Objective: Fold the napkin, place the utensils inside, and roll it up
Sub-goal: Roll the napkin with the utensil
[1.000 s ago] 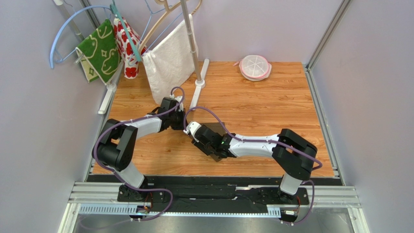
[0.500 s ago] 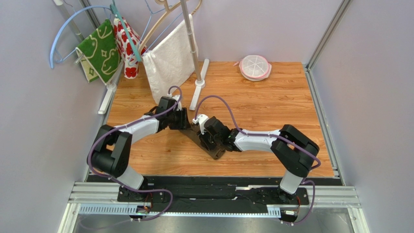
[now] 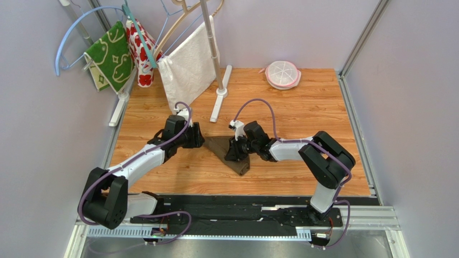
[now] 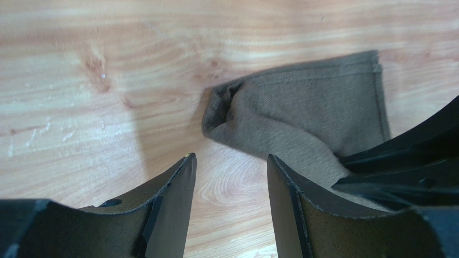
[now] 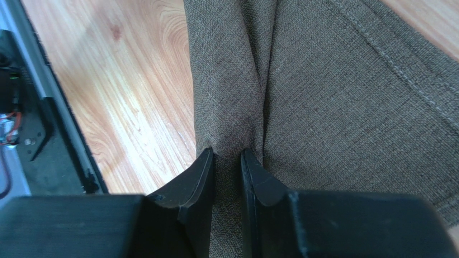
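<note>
Wooden desk [image 3: 301,102], folding step: right tool [image 5: 227,154] pinches a ridge of napkin [image 5: 334,107]; left tool [image 4: 230,158] gapes empty, cloth just ahead. Next probably needs lifting it across.

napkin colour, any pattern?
Plain dark brown napkin, woven texture, no print; clearest in the right wrist view.

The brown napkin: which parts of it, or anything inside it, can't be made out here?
- Top view: the napkin has its middle under the right gripper.
- Right wrist view: it runs past the top and right edges; the fingers cover the pinched fold.
- Left wrist view: its right end is behind the right arm.
- No cutlery shows anywhere; whether any lies inside the folds cannot be told.
</note>
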Motion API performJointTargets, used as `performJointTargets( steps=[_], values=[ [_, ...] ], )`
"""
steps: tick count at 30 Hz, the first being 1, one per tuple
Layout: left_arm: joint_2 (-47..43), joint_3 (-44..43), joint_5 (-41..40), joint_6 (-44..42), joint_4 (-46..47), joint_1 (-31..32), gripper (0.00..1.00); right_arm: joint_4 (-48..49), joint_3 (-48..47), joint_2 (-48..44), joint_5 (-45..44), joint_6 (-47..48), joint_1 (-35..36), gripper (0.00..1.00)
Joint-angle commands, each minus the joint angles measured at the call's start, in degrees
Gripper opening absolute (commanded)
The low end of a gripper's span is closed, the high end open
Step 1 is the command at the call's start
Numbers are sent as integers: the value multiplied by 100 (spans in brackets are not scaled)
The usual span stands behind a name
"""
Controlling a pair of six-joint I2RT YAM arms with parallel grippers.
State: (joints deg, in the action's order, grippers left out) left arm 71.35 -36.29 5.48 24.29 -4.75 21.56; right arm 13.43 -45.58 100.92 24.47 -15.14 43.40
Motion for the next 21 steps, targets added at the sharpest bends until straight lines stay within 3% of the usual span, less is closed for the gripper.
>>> performJointTargets(
  steps=[1, 17, 21],
  values=[
    [-43, 201, 102, 5, 668, -3, 59, -658, 348, 463, 655, -226, -208, 16],
    [713, 404, 454, 102, 1916, -3, 55, -323, 331, 973, 1622, -464, -587, 15],
    [994, 412, 822, 242, 2258, -3, 45, -297, 322, 982, 1640, -482, -631, 15]
  ],
)
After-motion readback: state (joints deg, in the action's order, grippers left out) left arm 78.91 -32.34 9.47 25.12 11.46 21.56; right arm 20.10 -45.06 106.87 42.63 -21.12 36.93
